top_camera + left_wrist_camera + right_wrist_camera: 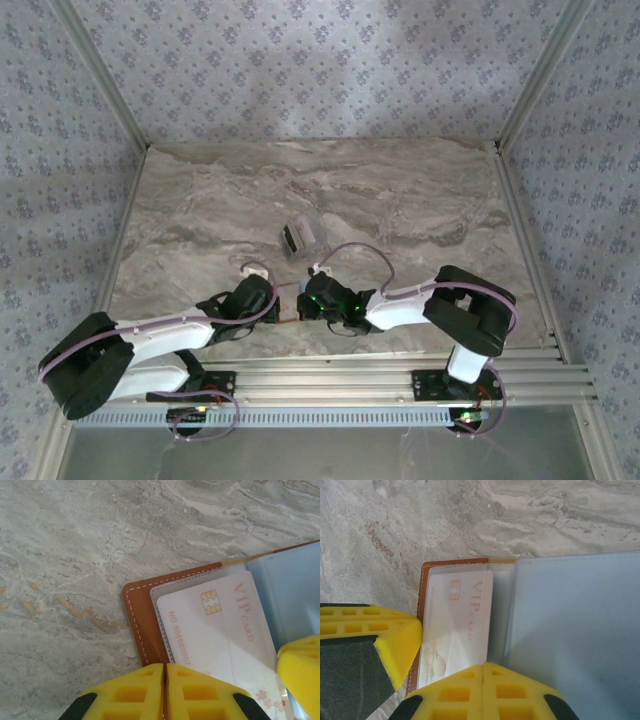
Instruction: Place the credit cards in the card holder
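The brown card holder lies open near the table's front edge, between both arms. A white VIP credit card sits inside its clear pocket, beside the raised blue-grey inner leaf. My left gripper is slightly open, with the holder's brown stitched edge running into its seam. My right gripper is shut over the near end of that card; whether it pinches anything is hidden. Each gripper's yellow finger shows in the other's view, the left gripper's finger and the right gripper's finger. More credit cards lie stacked farther back.
The marble table stretches open behind and to both sides of the holder. Patterned walls enclose it, and a metal rail runs along the front edge by the arm bases.
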